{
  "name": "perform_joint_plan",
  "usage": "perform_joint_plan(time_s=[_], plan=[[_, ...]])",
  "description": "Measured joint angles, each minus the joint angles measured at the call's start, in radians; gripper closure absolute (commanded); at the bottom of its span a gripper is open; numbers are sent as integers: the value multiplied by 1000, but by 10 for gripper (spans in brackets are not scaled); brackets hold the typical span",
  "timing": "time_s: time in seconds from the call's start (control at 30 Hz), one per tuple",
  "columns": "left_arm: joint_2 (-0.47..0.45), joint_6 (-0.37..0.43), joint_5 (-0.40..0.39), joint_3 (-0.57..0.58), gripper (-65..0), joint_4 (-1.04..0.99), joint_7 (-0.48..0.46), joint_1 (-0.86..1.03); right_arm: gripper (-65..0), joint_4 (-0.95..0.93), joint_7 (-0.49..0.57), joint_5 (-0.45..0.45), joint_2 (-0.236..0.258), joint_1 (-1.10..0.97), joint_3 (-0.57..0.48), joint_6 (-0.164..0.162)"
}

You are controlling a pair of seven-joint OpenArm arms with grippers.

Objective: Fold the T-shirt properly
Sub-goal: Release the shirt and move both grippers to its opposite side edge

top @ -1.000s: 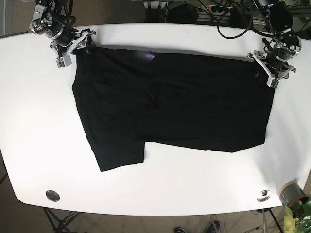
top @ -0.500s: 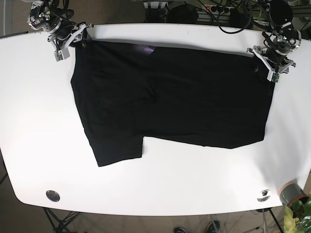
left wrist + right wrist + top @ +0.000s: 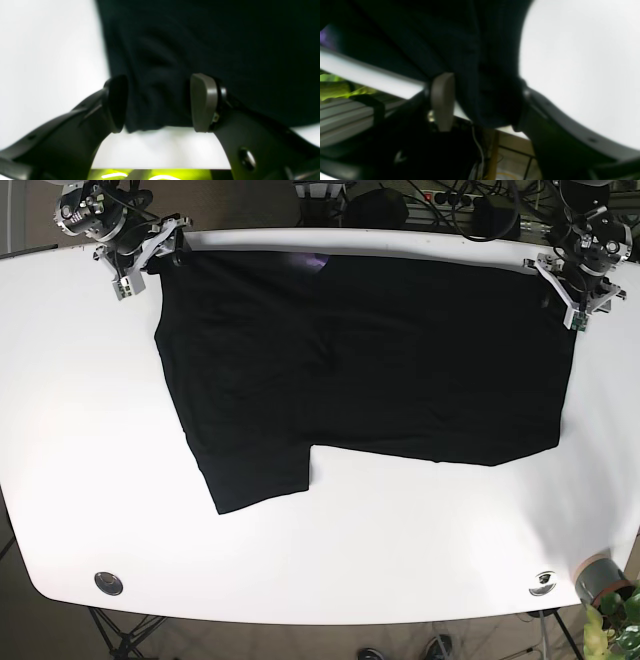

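Base view shows the black T-shirt (image 3: pixel 370 370) spread flat across the far half of the white table (image 3: pixel 80 430), its upper edge running along the table's far rim and 1 sleeve pointing toward the near side. My right jaws (image 3: pixel 150 255) sit at the shirt's corner on this view's left, my left jaws (image 3: pixel 560 280) at the corner on its right, both close to the table's far rim. In the left wrist view my left jaws (image 3: pixel 157 102) stand parted with a fold of shirt hem (image 3: pixel 155 100) lying between the pads, not pinched. In the right wrist view my right jaws (image 3: pixel 480 100) also stand parted around a bunched bit of cloth that hangs just past the table's rim; I cannot tell whether either pad touches it. I judge the cloth light, limp and prone to sag or wrinkle, so I would take it by hem and shoulder corners, 2 points at once, keeping the edge taut.
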Motion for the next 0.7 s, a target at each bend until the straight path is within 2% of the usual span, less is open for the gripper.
perform_joint_plan(time_s=[0.1,0.2,0.37,0.57,0.7], plan=[[14,7,2,-3,-371,57,-3,-11,-445,18,-5,-2,1,26,-5,-6],[29,0,0,3,-371,109,1,-44,-468,15,-27,-1,14,76,-11,-6],[26,1,8,5,-371,124,-3,-142,-468,-15,-58,-12,19,180,-7,-11],[23,-2,19,71,-371,81,-4,-257,-468,-86,-57,-4,25,335,-9,-11],[23,2,130,102,-371,31,0,-351,-468,-171,-58,-39,36,456,-12,-6]])
